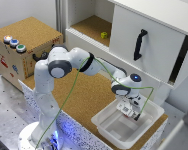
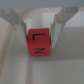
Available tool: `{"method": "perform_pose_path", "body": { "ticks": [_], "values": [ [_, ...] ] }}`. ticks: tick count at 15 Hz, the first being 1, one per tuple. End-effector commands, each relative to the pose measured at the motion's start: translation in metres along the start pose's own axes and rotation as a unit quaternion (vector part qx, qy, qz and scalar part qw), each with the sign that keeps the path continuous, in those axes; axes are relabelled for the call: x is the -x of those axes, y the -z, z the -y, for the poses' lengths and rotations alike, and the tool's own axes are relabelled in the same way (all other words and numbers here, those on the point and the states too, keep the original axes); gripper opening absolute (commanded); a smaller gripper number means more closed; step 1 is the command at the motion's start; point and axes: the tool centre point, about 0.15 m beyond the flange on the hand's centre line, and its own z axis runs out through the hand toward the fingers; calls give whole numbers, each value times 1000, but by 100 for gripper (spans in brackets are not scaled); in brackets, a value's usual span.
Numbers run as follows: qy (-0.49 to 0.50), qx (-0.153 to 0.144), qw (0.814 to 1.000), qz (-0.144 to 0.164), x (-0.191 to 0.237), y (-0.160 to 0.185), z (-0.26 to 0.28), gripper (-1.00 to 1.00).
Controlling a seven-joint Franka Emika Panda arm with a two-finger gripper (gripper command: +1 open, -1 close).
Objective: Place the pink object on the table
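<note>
Up close in the wrist view, the pink object (image 2: 38,43) turns out to be a little pinkish-red cube with black letters printed on its faces, and it's sitting right between the two fingers (image 2: 59,27) of the gripper (image 2: 39,31). The fingers look snug against its sides, so I'd say it's pinched, though the blur makes it hard to swear there's full contact. My guess is it's light and rigid, like a plastic or wooden block, so nothing fragile, but the smooth flat faces could slip if the squeeze is off-centre. Flat opposite sides, mid-height, is the place to hold it. Pulling back to the exterior view, the gripper (image 1: 132,111) is down inside the white plastic bin (image 1: 108,126), which sits on the table (image 1: 89,97) at its corner. Farther back, a small yellow-green item (image 1: 104,35) sits in the open cabinet (image 1: 144,30).
</note>
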Motion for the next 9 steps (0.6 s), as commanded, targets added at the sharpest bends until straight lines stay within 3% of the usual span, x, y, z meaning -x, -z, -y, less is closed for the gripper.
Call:
{"method": "perform_pose_path", "body": {
  "ticks": [1,9],
  "values": [
    [-25,-4,1000,7,-9,6,-8,-100],
    [-47,13,997,-54,5,136,23,-100]
  ]
}}
